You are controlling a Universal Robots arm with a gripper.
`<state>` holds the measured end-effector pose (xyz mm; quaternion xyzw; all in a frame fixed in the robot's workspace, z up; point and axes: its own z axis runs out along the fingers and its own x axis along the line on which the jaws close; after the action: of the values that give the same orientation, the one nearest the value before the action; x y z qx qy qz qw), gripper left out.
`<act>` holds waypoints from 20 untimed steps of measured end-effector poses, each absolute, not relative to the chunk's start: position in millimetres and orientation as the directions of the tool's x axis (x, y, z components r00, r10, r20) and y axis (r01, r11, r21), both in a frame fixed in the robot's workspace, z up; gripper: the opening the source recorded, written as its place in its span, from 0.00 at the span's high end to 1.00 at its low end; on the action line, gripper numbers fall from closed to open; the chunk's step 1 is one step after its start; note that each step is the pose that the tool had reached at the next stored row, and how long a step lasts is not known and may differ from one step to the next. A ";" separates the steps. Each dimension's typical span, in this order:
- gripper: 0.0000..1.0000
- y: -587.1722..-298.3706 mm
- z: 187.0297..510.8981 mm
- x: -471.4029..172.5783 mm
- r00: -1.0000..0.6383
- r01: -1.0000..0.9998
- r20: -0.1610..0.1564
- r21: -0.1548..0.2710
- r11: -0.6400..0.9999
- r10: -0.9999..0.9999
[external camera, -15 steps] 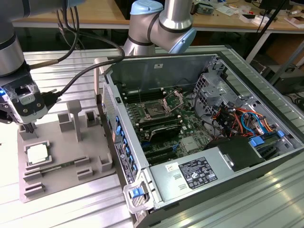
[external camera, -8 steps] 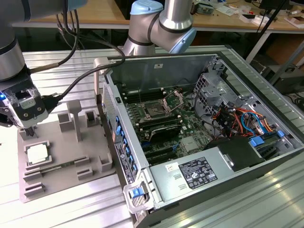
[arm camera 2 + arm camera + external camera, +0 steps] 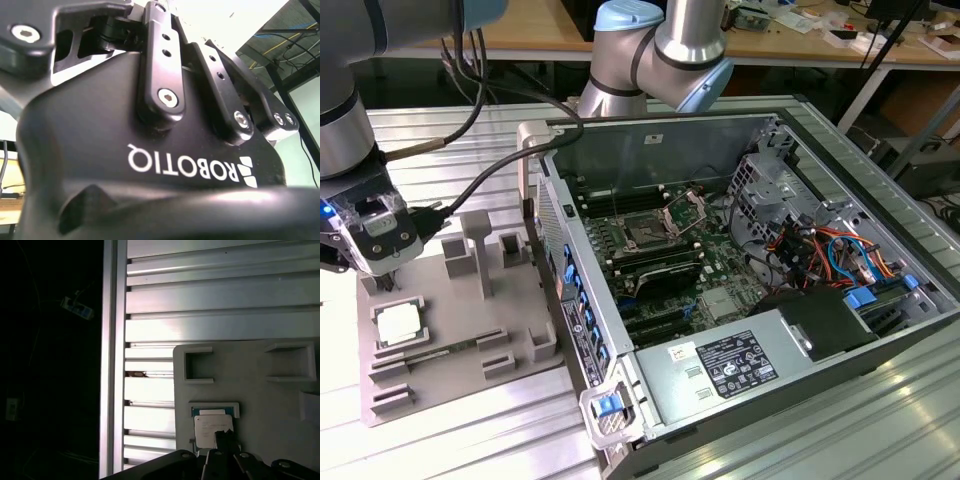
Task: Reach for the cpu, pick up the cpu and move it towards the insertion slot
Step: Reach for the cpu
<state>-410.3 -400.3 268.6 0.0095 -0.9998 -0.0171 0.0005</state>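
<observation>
The cpu (image 3: 398, 322) is a small cream-white square lying flat in a rimmed recess at the exterior view's left, on the grey fixture plate (image 3: 460, 345). My gripper (image 3: 388, 288) hangs just above the cpu's far edge, close to it. In the first wrist view the cpu (image 3: 210, 427) sits in its recess with the dark gripper (image 3: 225, 444) tip overlapping one side of it. The insertion slot (image 3: 645, 232) is the square socket with a dark centre on the motherboard inside the open case, its metal bracket (image 3: 685, 210) hinged up.
The open computer case (image 3: 720, 270) fills the middle and right, its side wall (image 3: 575, 290) standing between the fixture and the motherboard. Upright grey posts (image 3: 480, 250) rise from the fixture beside the gripper. Black cables (image 3: 490, 180) trail from the arm. The table is slatted aluminium (image 3: 200, 315).
</observation>
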 end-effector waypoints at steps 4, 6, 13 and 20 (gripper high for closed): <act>0.89 -400.4 266.4 -410.3 -1.000 -0.019 0.001 0.034 0.999 -0.019; 0.89 -400.4 265.0 -410.3 -1.000 -0.019 0.001 0.034 0.999 -0.019; 0.89 -400.4 262.3 -410.3 -1.000 -0.019 0.001 0.034 0.999 -0.019; 0.89 -400.4 259.9 -410.3 -1.000 -0.019 0.001 0.034 0.999 -0.019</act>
<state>-410.3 -400.4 259.9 0.0095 -0.9998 -0.0171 0.0005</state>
